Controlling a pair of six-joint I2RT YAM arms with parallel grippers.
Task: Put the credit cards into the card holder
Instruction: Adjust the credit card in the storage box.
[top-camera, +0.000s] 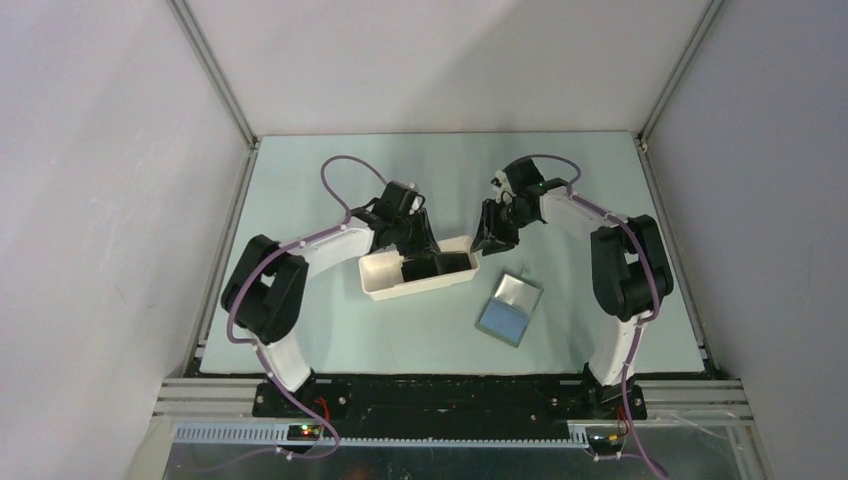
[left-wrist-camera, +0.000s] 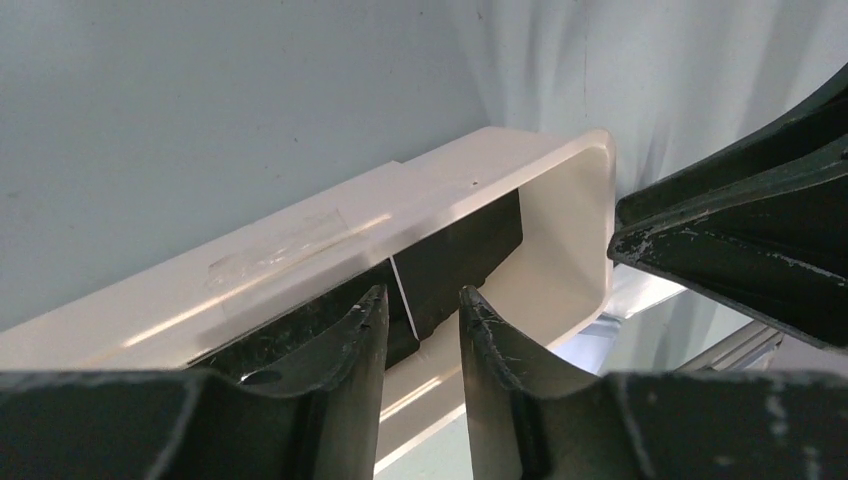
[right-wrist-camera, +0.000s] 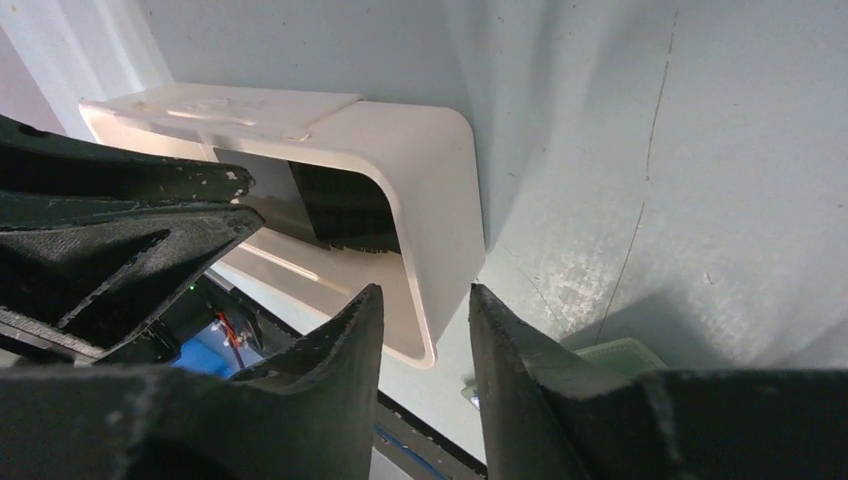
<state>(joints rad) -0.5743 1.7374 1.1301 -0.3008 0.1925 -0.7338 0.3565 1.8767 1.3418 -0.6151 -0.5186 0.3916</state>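
Long white tray (top-camera: 412, 288) lies askew on the pale green table (top-camera: 300, 200) — clear tape (left-wrist-camera: 285, 248) on its rim.

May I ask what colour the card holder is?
The card holder looks blue and silvery grey, best in the top external view.

My left arm (top-camera: 285, 300) and right arm (top-camera: 625, 285) are white shells between bulky black joints, each carrying a purple cable (top-camera: 322, 178) that runs up from the black base plate (top-camera: 450, 395). My fingers (left-wrist-camera: 495, 340) are black ribbed plastic, curved at the tips and scuffed with pale scratches; small red and green lights (top-camera: 305, 430) glow just below that plate's left end.
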